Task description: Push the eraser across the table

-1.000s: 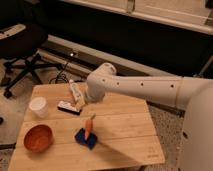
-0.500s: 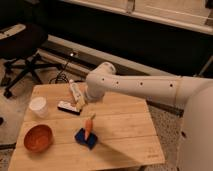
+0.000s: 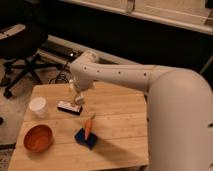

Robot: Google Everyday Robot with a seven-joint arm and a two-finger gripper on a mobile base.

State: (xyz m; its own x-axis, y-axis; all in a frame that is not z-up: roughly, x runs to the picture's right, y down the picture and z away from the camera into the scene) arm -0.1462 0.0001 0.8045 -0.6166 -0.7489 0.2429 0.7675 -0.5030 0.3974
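Where the white arm (image 3: 125,77) bends down from the right side of the view, the gripper (image 3: 76,96) is seen hanging over the back-left part of the table (image 3: 120,125), its fingers pointed downward and spread apart, with nothing held between them. The eraser (image 3: 69,107) is found beneath the fingertips and slightly to their left. It lies flat on the light wooden planks with its white top face up and its black body showing along the near edge. Its long side is turned a little off the line of the table's edges. The lower fingertip appears right at the eraser's right end, though it cannot be told whether contact is made. A white cup (image 3: 38,106) is set upright to the left of the eraser, near it but apart. An orange bowl (image 3: 38,138) is seen towards the near-left corner, well apart from the eraser. A blue block (image 3: 82,140) is laid to the right of the bowl, and an orange carrot (image 3: 89,126) is rested across it, one end raised towards the eraser without reaching it. Beyond the far-left corner, a black office chair (image 3: 22,42) is placed on the dark floor, and cables (image 3: 62,76) are strewn between it and the table.
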